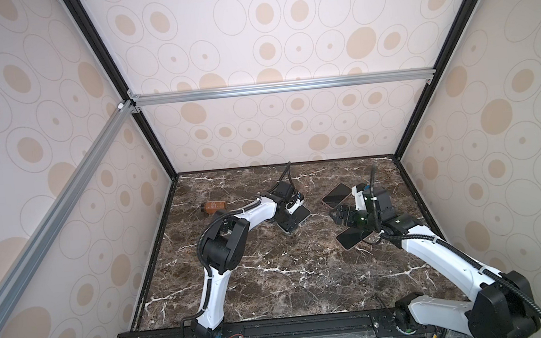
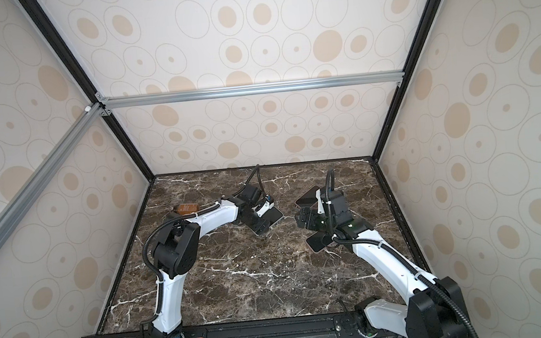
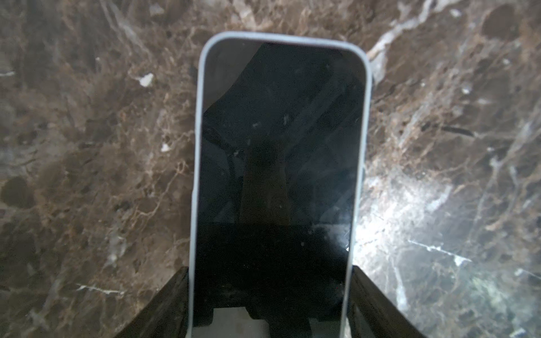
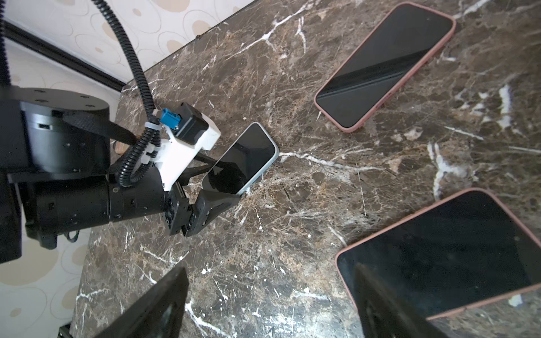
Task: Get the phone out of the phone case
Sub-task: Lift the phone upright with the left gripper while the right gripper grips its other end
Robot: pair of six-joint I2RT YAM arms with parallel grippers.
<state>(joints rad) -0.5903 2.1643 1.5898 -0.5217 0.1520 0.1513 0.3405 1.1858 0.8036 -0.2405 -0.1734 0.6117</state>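
My left gripper (image 3: 269, 272) straddles the phone case (image 3: 281, 38), clamped or not I cannot tell; right gripper (image 4: 269, 270) released. Squeezing its sides could lock the phone (image 3: 278, 131) in.

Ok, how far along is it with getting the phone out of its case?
Nothing looks done: the phone is in its pale case, lying on the table. In hand: the left gripper has its jaws either side of the case; whether they grip is unclear. The right gripper hangs open, empty. To do: parting phone and case.
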